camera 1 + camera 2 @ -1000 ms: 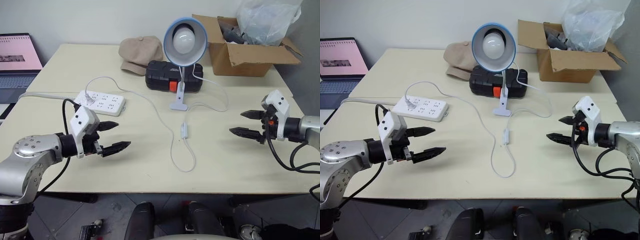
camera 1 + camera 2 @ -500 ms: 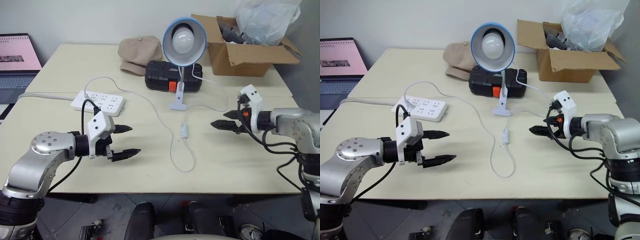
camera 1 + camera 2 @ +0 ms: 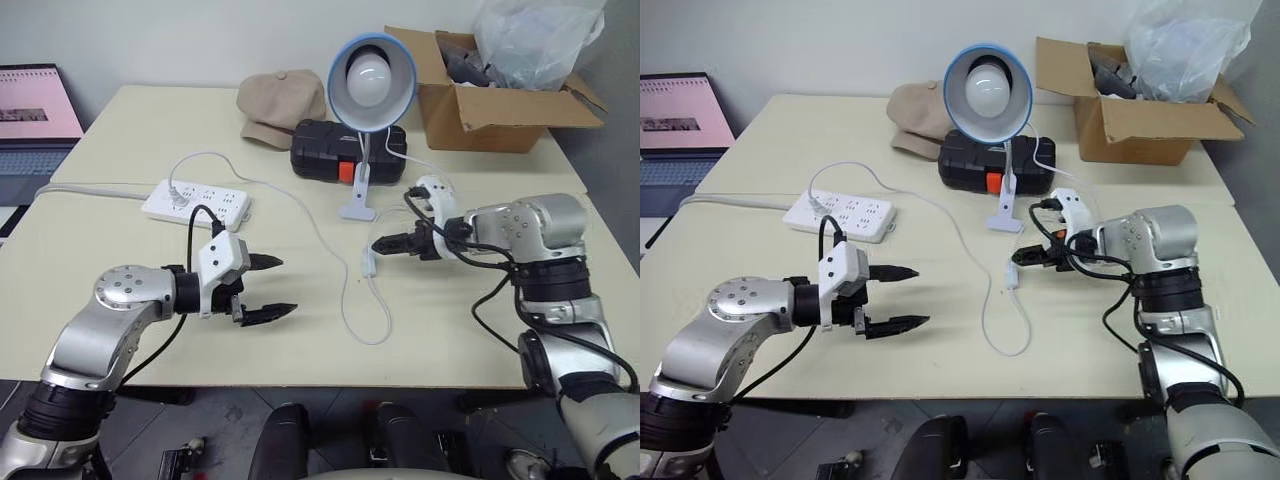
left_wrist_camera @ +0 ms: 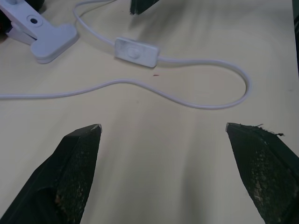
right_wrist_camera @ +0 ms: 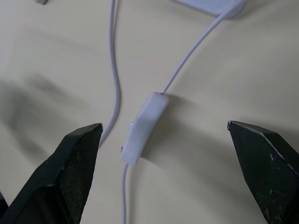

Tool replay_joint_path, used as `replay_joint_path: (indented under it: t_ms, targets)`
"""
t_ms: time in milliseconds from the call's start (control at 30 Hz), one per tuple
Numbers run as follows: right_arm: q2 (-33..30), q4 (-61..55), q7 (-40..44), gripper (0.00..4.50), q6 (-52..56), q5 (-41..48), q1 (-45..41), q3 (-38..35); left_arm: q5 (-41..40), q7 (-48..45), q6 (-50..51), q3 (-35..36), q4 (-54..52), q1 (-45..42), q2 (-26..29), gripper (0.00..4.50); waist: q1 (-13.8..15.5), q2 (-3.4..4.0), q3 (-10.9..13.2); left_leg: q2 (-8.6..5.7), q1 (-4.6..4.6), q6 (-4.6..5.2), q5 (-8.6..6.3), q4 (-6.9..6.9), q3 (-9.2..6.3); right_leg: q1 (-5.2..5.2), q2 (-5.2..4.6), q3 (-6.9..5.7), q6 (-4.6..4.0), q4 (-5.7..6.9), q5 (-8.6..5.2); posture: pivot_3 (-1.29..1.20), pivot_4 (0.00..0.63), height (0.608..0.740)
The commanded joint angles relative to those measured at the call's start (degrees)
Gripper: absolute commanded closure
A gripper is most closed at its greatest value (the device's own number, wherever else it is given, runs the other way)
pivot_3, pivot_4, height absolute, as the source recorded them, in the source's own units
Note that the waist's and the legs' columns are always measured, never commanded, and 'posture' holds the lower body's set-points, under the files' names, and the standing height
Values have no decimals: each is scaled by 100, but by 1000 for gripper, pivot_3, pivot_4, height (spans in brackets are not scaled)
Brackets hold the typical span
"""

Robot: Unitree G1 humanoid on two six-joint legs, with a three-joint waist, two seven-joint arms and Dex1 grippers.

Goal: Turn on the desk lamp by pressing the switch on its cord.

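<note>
- The switch [image 3: 369,262] lies flat on the cream table [image 3: 130,130], on the cord [image 3: 345,310], near the desk lamp's [image 3: 369,80] clip base.
- Right gripper [image 3: 392,243] spread wide, empty, just beside the switch.
- Left gripper [image 3: 270,288] released, empty, well apart.

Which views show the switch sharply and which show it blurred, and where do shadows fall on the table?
Left wrist view: the switch and the cord are crisp, with soft shadows ahead of the black fingers. Right wrist view: the switch is soft and slightly blurred, casting a dim shadow beside it on the table. Left eye view: even light, no glare; the desk lamp is unlit.
</note>
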Motion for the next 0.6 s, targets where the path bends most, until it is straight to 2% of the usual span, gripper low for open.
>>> replay_joint_path:
  t_ms: [33, 600]
  targets:
    - [221, 354, -178, 3, -88, -91, -322, -191, 91, 20, -159, -16, -76, -30, -66, 26, -1, 0, 0, 0, 0, 0, 0, 0, 0, 0, 0, 0, -3, 1, 2, 0, 150, 740]
    - [691, 1306, -335, 3, -699, -377, -665, -155, 332, -2, -397, -133, 1, 41, -243, 26, -17, 0, 0, 1, -2, 0, 0, 1, 0, -1, 1, 0, -2, 0, 3, 0, 150, 740]
